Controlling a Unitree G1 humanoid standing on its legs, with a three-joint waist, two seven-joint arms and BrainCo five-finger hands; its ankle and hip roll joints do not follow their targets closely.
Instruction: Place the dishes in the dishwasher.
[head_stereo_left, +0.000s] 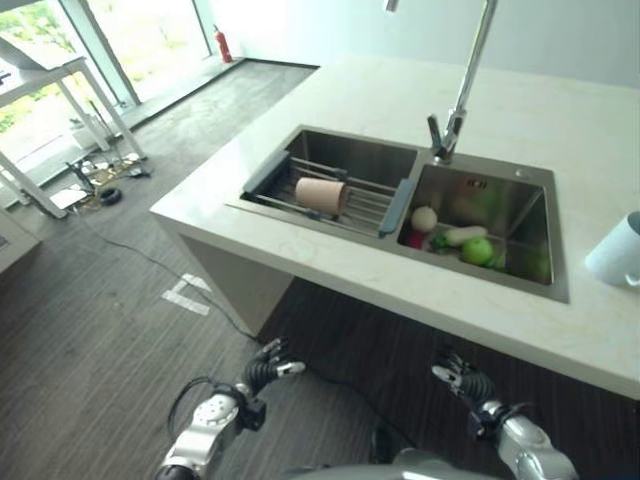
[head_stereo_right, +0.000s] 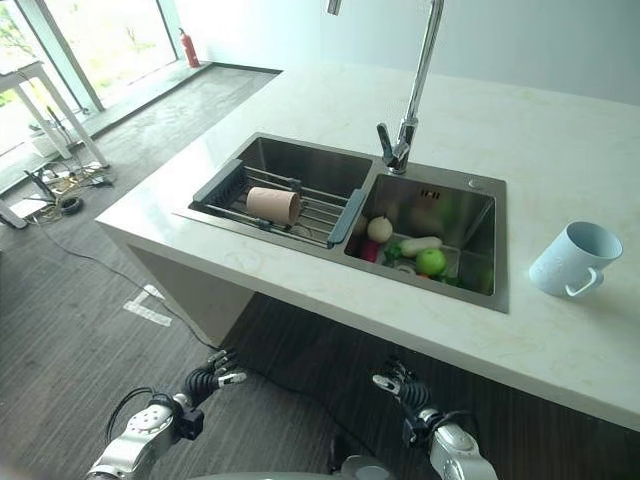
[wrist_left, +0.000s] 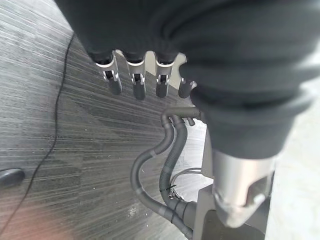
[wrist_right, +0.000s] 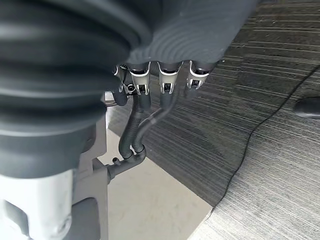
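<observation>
Left eye view | start, nothing picked up | left hand (head_stereo_left: 262, 372), right hand (head_stereo_left: 460, 378) hung low, fingers spread open, empty | cup (head_stereo_left: 321, 194) in sink rack (head_stereo_left: 385, 208), mug (head_stereo_right: 572, 260) on bench (head_stereo_right: 300, 290) | next: reach for cup

A cup (head_stereo_right: 272, 204) lies on a rack (head_stereo_right: 300, 207) in the sink's (head_stereo_right: 480, 290) left basin; produce (head_stereo_right: 415, 255) fills the right; a mug (head_stereo_right: 572, 259) stands on the surface (head_stereo_right: 560, 120) to the right.

A kitchen set up in a bright, glass-walled room: a pale marble-look desk (head_stereo_right: 300, 110) carries a double stainless steel sink (head_stereo_right: 300, 165) with a tall chrome tap (head_stereo_right: 415, 80), a light blue ceramic mug (head_stereo_right: 570, 262) nearby, and grey drain hoses (wrist_left: 165, 165) run beneath.
</observation>
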